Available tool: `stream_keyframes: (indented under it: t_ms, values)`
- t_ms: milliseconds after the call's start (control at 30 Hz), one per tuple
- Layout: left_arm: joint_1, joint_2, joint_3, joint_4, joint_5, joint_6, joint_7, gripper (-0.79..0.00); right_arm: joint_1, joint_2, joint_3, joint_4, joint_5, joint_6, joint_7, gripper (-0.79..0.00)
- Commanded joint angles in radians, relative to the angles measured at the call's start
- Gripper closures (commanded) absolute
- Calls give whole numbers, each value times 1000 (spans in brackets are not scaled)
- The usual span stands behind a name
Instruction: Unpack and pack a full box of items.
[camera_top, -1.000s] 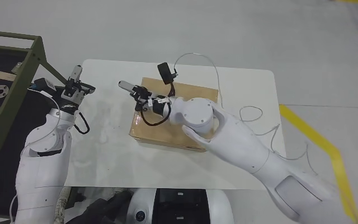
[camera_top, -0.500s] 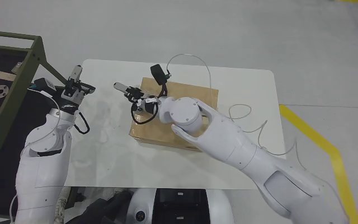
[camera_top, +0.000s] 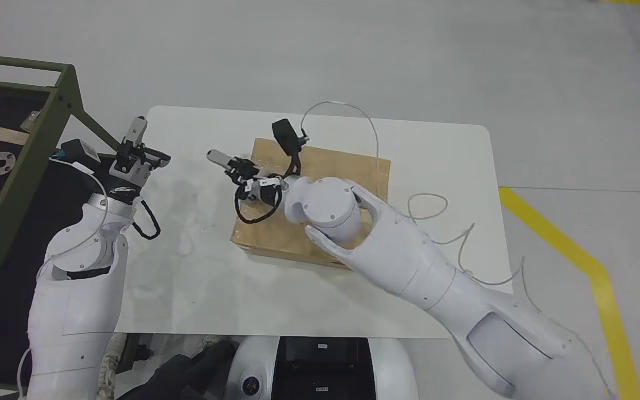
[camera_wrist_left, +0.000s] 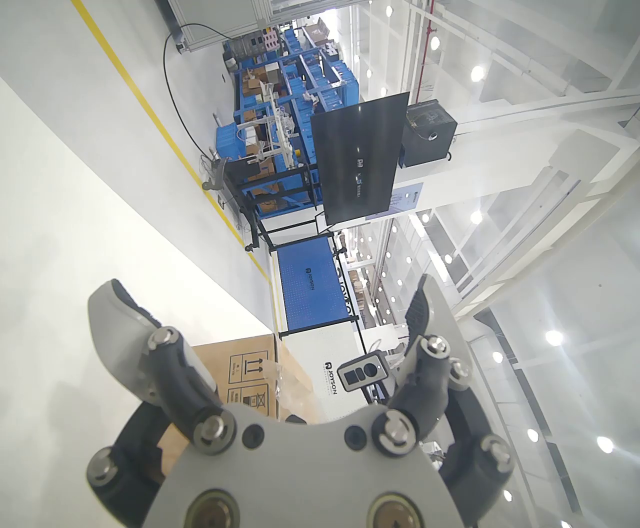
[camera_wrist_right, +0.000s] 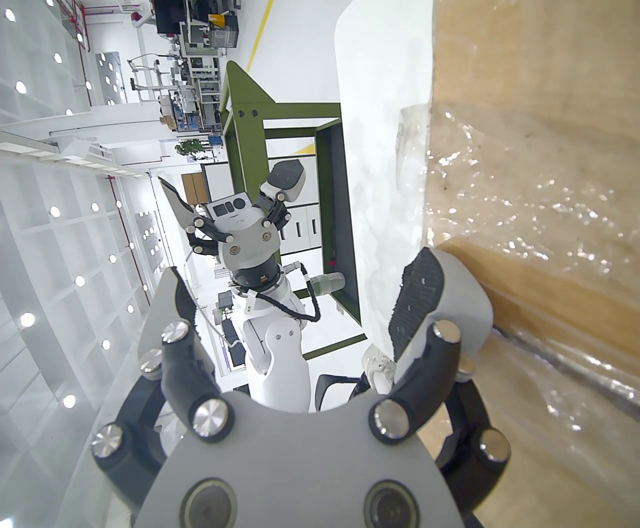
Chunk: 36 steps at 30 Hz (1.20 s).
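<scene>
Far left, a dark green metal frame (camera_top: 62, 92) stands beside the white table (camera_top: 180, 270), cut off by the picture's edge. Just inside it, the left gripper (camera_top: 143, 145) hangs over the table's left edge, fingers spread wide with nothing between them, plain in its own wrist view (camera_wrist_left: 270, 295) and again from across the table (camera_wrist_right: 230, 190). Moving along, the right gripper (camera_top: 226, 161) sits at the left end of the brown cardboard box (camera_top: 345, 165), jaws apart and empty (camera_wrist_right: 300, 272). One finger (camera_wrist_right: 420, 295) lies hard by the box's upper edge; contact can't be judged. The box rests mid-table, flaps closed, crinkled clear tape (camera_wrist_right: 525, 165) across its top, contents hidden. The right arm hides much of the lid from above. A thin white cable (camera_top: 345, 102) loops over the box's far side and trails right. A yellow floor line (camera_top: 560, 250) runs off frame
</scene>
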Motion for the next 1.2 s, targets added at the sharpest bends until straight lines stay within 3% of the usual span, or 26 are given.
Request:
stream_keyframes:
  t_ms: [0, 733, 1167]
  values:
    - [0, 0, 0, 0, 0, 0, 0, -785, -16, 4, 19, -13, -6, -1, 7, -785]
    - [0, 0, 0, 0, 0, 0, 0, -785, -238, 77, 197, -224, -201, 111, 62, -785]
    - [0, 0, 0, 0, 0, 0, 0, -785, -389, 121, 312, -418, -301, 130, 93, -785]
